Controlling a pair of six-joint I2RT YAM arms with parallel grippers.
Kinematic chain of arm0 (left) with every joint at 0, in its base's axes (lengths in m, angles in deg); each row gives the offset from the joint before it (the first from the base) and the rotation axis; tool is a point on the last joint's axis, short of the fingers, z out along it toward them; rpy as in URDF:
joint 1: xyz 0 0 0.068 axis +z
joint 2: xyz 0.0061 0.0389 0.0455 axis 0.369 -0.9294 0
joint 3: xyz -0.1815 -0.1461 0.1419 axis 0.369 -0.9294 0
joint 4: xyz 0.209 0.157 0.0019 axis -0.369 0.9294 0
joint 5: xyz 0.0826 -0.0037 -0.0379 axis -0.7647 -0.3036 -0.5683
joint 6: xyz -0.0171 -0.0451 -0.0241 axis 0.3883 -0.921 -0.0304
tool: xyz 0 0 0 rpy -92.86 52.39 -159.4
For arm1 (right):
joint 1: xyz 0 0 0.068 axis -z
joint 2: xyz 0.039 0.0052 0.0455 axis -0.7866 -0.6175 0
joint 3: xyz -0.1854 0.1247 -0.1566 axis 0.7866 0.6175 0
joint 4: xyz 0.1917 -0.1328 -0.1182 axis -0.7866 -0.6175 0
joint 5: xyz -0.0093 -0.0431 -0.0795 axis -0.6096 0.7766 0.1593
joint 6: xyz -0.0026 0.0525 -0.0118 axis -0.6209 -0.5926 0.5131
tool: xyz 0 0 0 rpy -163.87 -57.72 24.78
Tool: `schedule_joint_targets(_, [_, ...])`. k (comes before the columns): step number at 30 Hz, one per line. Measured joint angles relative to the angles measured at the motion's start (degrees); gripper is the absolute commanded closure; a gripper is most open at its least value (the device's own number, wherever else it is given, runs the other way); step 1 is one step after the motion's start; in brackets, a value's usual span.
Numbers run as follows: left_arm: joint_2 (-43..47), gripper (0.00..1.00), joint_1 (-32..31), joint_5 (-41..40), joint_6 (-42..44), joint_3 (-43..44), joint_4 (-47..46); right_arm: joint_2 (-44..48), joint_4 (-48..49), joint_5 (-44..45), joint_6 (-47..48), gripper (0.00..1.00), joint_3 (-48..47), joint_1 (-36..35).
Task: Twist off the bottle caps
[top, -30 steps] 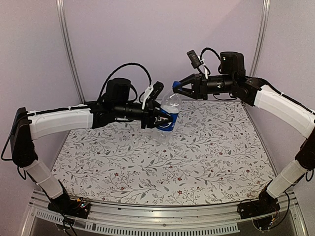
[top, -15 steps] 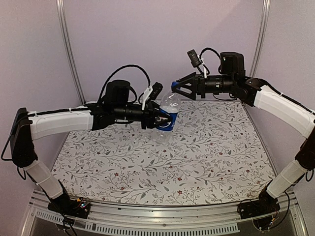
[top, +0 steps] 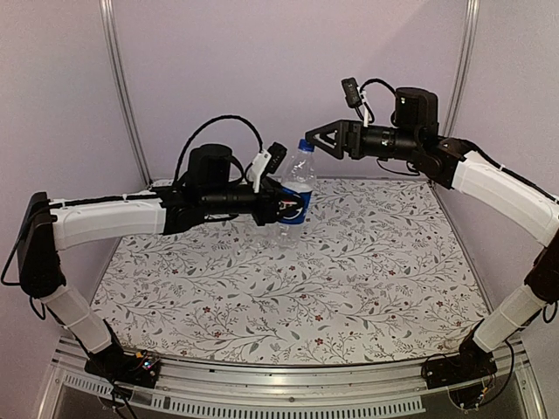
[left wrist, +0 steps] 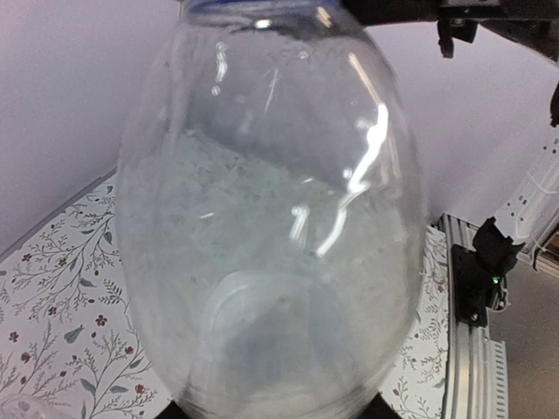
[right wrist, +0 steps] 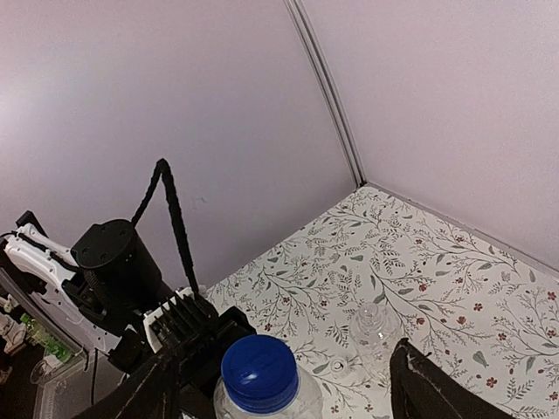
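Pale lilac walls close in a counter (top: 349, 288) covered in a leafy floral print. Your right fingers (right wrist: 425, 388) are released and spread wide. In the right wrist view the blue cap (right wrist: 258, 371) sits low between them, touched by neither. From above, those fingers lie just to the right of the cap, about level with it and pointing left at it.

The Pepsi bottle (top: 297, 188) stands upright over the far middle of the counter. Its long axis is vertical, so the cap turns about an up-and-down line while your right fingers come in from the side. Your left fingers (top: 272, 208) are clenched on the blue label band from the left; whether the base touches the counter I cannot tell.

Your right arm is nearer the cap, so closing on it looks like your next move. A plain bottle (right wrist: 376, 325) sits on the counter beyond.
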Motion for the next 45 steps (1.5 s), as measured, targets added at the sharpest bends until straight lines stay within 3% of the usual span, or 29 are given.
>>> schedule_joint_targets(18, [0.00,0.73,-1.55,-3.50,-0.11,0.00,0.09,-2.75,-0.04,0.50,-2.01,0.47,-2.56,-1.33])
schedule_joint_targets(35, [0.00,0.74,-1.79,-4.59,0.55,0.02,0.52,-4.04,-0.42,-1.46,-1.97,0.60,-2.95,-1.79])
schedule_joint_targets(40, [0.00,0.74,-1.81,-4.79,0.55,0.02,0.55,-4.24,-0.96,-2.05,-1.73,0.72,-2.97,-1.86])
schedule_joint_targets(45, [0.00,0.74,-1.84,-4.81,0.50,0.02,0.79,-4.24,-1.14,-2.23,-1.31,0.95,-2.97,-1.86])
